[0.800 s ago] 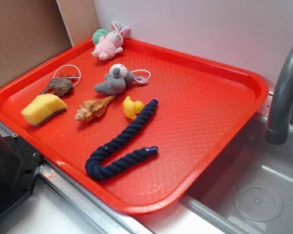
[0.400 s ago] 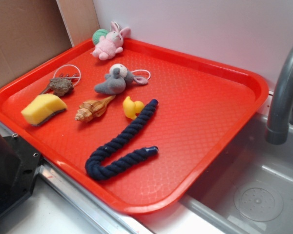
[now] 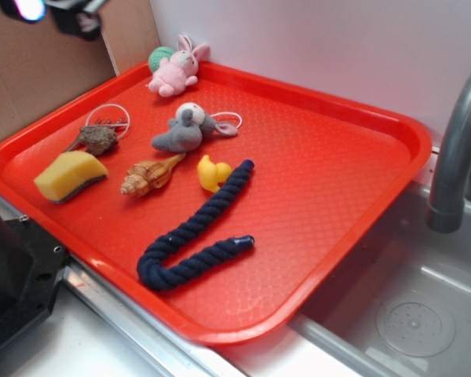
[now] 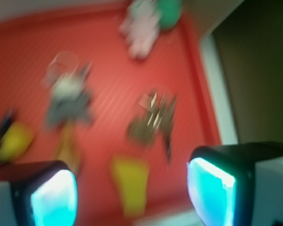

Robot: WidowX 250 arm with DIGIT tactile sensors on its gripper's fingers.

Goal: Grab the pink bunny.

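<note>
Gripper (image 4: 132,188): released, its two glowing pads (image 4: 54,200) spread wide apart with nothing between them; it hangs above the tray's left side, and in the outside view only a blurred bit of it (image 3: 59,12) shows at the top left.
Pink bunny (image 3: 175,71): lying in the tray's far left corner, ears pointing toward the far rim, untouched; a pale blur (image 4: 141,28) in the wrist view.
Green ball (image 3: 160,56): just behind the bunny, against it, in the same corner.
Tray (image 3: 337,181): red, resting beside a sink (image 3: 408,314).
Grey plush (image 3: 186,129): near the tray's middle left, apart from the bunny.
Seashell (image 3: 149,177): just beside the yellow duck (image 3: 213,173).
Sponge (image 3: 69,174): yellow, near the left rim.
Brown spiky shell (image 3: 96,138): just behind the sponge.
Rope (image 3: 196,232): dark blue, bent double toward the near edge.
Wrist view: heavily blurred, detail unclear.
</note>
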